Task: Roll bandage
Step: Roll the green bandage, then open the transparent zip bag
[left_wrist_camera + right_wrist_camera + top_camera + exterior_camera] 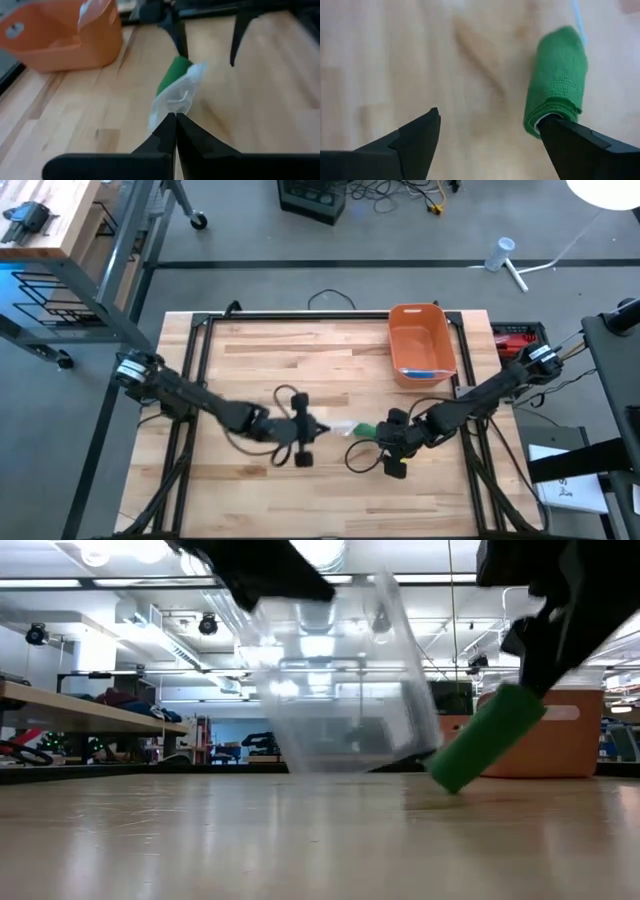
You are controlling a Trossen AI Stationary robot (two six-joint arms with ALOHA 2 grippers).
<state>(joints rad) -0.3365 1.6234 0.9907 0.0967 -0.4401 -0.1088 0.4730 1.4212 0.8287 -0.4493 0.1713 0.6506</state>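
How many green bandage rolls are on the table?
1. The green bandage roll lies mid-table between the two claws, fully out of a clear wrapper pinched by the left claw. More could be hidden inside the orange bin.

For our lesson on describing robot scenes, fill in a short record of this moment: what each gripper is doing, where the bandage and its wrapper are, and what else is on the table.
left gripper: shut on the clear plastic wrapper, near the table's middle
right gripper: open, one finger against the end of the green bandage roll
green bandage roll: rolled up, tilted, fully out of the wrapper, its low end on the wooden table
orange bin: at the table's far right; contents unclear
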